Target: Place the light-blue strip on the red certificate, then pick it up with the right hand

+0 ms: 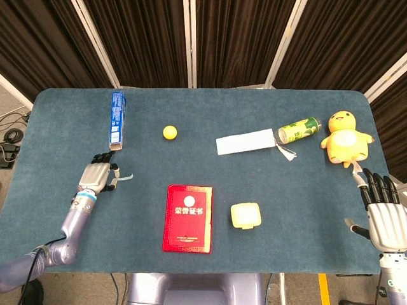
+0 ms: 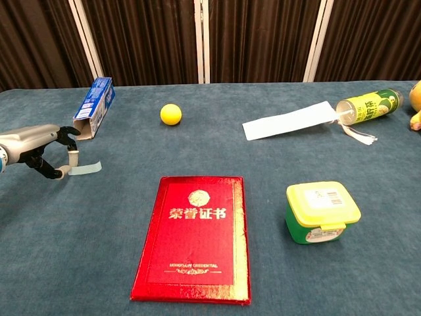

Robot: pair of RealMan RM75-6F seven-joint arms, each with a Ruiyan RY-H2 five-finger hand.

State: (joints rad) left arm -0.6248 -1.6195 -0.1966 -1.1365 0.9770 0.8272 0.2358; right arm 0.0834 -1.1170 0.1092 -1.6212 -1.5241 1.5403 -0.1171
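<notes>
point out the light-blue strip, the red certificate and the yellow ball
strip (image 2: 87,168): chest view, on its free right end, beside the left robot hand (image 2: 49,153).
certificate (image 2: 194,237): chest view, middle of the red cover.
ball (image 2: 171,114): chest view, centre of the ball.

A small light-blue strip (image 2: 86,168) is pinched by its left end in the left robot hand on the blue tabletop at about nine o'clock, well apart from the red certificate (image 2: 195,238), which is lying closed, gold lettering up, near the front edge at six o'clock.
</notes>
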